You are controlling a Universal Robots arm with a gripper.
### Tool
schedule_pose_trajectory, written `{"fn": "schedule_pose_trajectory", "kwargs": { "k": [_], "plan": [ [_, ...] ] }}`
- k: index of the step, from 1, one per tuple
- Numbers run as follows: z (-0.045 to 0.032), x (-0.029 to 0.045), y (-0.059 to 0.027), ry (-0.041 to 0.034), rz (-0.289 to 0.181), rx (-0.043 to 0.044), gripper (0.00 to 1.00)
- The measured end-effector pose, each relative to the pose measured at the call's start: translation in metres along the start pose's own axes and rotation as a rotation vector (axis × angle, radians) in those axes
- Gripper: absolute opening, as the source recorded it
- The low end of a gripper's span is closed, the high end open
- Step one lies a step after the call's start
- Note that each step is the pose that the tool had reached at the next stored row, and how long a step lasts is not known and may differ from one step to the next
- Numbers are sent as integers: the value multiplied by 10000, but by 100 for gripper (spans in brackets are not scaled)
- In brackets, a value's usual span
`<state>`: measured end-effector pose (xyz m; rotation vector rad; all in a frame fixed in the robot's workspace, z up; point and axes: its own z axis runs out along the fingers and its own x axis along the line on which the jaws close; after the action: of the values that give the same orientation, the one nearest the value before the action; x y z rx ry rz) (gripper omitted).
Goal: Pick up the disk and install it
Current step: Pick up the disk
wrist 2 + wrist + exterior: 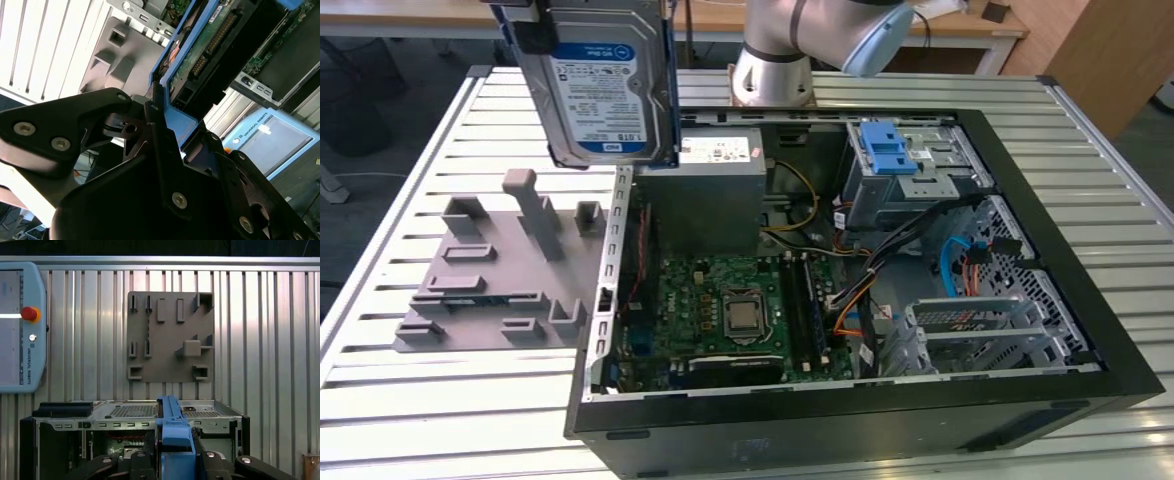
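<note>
Jaws of gripper [175, 462] clamped on disk [603, 80], blue-and-white label [594, 112] showing, over open case [854, 425]

silver arm [774, 45], pale blue cap [874, 45]; black claw [150, 117], silver screws [179, 200].

Black gripper [150, 107] tight around the edge of the blue-framed disk [210, 37]; grey fixture plate [120, 55] behind

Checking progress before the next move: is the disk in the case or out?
Out. The disk hangs upright in the air, clear of the case, with the gripper shut on it.
</note>
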<state>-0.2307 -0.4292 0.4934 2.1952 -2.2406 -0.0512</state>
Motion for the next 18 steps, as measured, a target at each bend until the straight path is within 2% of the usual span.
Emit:
{"fn": "schedule_pose_trajectory", "kwargs": {
  "k": [18],
  "plan": [
    [-5, 5, -221, -1, -1, 1, 36]
  ]
}}
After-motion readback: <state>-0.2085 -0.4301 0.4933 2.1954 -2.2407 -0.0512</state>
